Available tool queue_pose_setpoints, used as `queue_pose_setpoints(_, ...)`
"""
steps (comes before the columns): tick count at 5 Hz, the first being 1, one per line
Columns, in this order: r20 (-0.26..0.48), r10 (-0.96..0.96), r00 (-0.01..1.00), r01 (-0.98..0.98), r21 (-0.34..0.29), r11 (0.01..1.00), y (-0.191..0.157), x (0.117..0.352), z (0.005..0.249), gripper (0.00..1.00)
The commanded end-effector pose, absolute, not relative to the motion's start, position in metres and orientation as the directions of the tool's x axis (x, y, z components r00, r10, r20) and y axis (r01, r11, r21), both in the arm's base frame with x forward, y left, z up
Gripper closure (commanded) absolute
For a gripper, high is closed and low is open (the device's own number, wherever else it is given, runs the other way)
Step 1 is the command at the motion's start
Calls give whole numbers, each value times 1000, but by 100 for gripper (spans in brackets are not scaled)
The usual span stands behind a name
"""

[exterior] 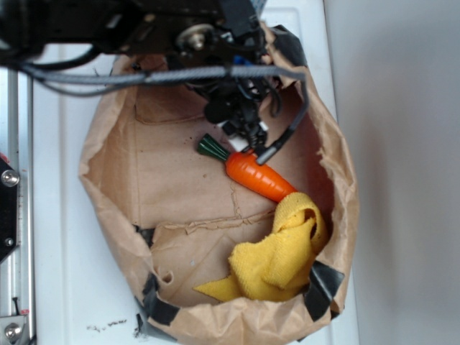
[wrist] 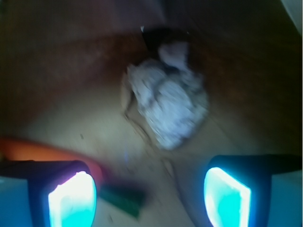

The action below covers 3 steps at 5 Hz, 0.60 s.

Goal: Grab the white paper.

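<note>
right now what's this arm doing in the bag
The gripper is lowered into the brown paper bag, jaws open, nothing held. The wrist view shows the white paper wad lying on the bag floor just ahead of the fingers. The toy carrot and yellow cloth lie nearby, untouched.
</note>
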<state>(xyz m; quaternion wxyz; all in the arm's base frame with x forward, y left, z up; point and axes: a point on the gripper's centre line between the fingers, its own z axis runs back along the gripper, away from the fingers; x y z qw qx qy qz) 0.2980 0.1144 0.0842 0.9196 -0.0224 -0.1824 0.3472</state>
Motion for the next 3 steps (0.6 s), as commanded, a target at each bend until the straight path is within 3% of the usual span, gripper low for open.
queue_pose_setpoints(1,418,682,600,-653,-236,720,135,347,101,0)
queue_pose_setpoints(2,437,677,592,-651,-237,722,138,359,99,0)
queue_pose_setpoints(3,466,663,585,-662,-198,723,140,367,92,0)
